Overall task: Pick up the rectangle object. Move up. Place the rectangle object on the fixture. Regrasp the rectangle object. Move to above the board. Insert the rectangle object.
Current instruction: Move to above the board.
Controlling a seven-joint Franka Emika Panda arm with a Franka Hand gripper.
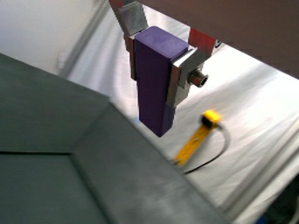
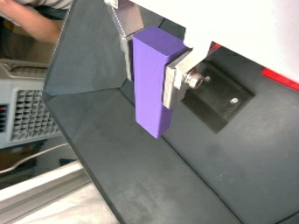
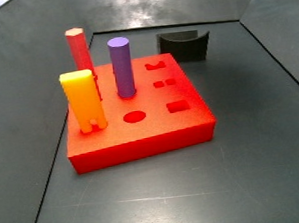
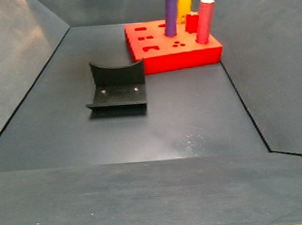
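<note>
The rectangle object [image 1: 156,83] [image 2: 153,83], a purple bar with square edges, hangs upright in both wrist views. My gripper [image 1: 158,66] [image 2: 152,70] is shut on its upper part, one silver finger [image 1: 183,74] flat against each side. The lower part of the bar sticks out past the fingertips. Neither gripper nor bar appears in the side views. The black fixture [image 3: 183,46] [image 4: 117,88] stands on the dark floor with nothing on it. The red board [image 3: 141,136] [image 4: 176,56] lies near it.
On the board stand a round purple cylinder [image 3: 121,66], a red peg [image 3: 76,49] and a yellow-orange block [image 3: 81,103]. Dark sloping walls [image 4: 34,64] enclose the floor. A yellow plug with a cable [image 1: 198,136] lies on white cloth outside the wall.
</note>
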